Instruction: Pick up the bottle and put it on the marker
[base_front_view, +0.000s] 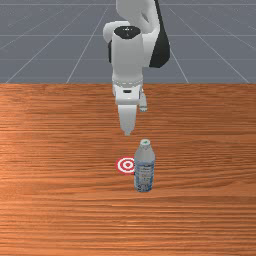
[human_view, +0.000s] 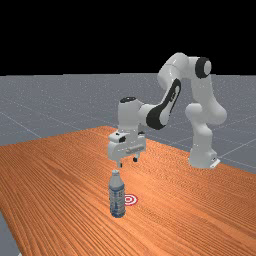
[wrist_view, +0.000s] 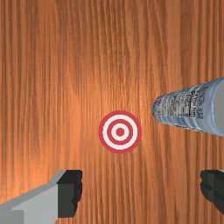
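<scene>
White and grey, my gripper (human_view: 127, 162) hangs pointing down over the table (base_front_view: 50, 210), fingers (wrist_view: 70, 192) standing wide apart! Upright bottle (base_front_view: 144, 170), foot at about five o'clock from the marker (base_front_view: 126, 165) in the front view, covering its edge (cheeky thing), while the wrist view gives me every ring, wood between marker and bottle.
</scene>
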